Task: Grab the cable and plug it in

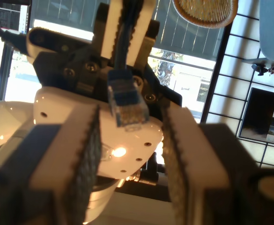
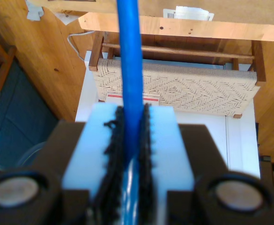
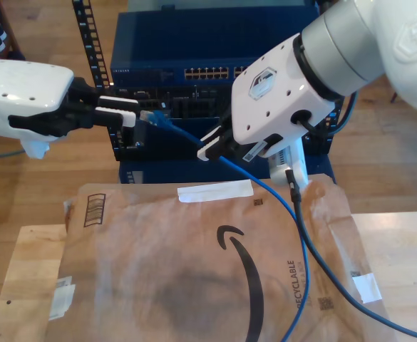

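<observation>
The cable [image 3: 279, 206] is thin and bright blue. It runs from its plug [image 3: 153, 117], across the brown paper, to the bottom right of the exterior view. My second gripper [image 3: 209, 146], on the arm at the exterior view's right, is shut on the cable [image 2: 129, 56] a short way behind the plug. The translucent blue plug [image 1: 127, 105] sticks out of the second gripper [image 1: 123, 51] towards my first gripper [image 1: 132, 140]. That gripper is only slightly open, its ribbed pads [image 1: 91, 159] either side of the plug and not touching it. My first gripper [image 3: 130, 112] comes from the exterior view's left.
A dark blue network rack [image 3: 194, 43] with a row of ports [image 3: 208, 73] stands behind both grippers. Crumpled brown paper packaging [image 3: 194, 271] covers the wooden table [image 3: 30, 278]. A dark arm cable [image 3: 302, 228] hangs over the paper. A woven-seat chair [image 2: 183, 86] stands below the second gripper.
</observation>
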Controlling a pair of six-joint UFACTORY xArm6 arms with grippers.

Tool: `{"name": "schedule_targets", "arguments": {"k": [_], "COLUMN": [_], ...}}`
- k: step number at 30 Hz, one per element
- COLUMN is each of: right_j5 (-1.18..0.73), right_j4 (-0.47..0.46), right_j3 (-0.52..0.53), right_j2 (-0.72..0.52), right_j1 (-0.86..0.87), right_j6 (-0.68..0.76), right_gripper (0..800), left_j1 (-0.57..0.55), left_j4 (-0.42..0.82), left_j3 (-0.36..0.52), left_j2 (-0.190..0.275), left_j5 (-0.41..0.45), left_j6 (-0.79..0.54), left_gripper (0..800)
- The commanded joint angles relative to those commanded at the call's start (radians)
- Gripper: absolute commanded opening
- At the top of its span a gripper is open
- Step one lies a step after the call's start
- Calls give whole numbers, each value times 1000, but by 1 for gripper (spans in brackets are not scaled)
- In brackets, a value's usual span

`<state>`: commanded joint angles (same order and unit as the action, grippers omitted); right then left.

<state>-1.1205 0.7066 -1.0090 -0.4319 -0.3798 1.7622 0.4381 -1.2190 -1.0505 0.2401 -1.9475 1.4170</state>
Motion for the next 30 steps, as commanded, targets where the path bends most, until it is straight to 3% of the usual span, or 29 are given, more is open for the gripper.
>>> {"name": "schedule_targets", "arguments": {"k": [10,30], "right_j5": [0,0], "right_j4": [0,0], "right_j3": [-2,-3], "right_j2": [0,12], "right_j1": [-2,-2], "right_j6": [0,0], "right_gripper": [0,0], "left_j1": [-3,-43], "left_j4": [-3,-2], "left_j3": [2,0], "left_j2": [-3,-8], "left_j5": [2,-9], "left_j6": [2,0], "left_gripper": [270,276]}}
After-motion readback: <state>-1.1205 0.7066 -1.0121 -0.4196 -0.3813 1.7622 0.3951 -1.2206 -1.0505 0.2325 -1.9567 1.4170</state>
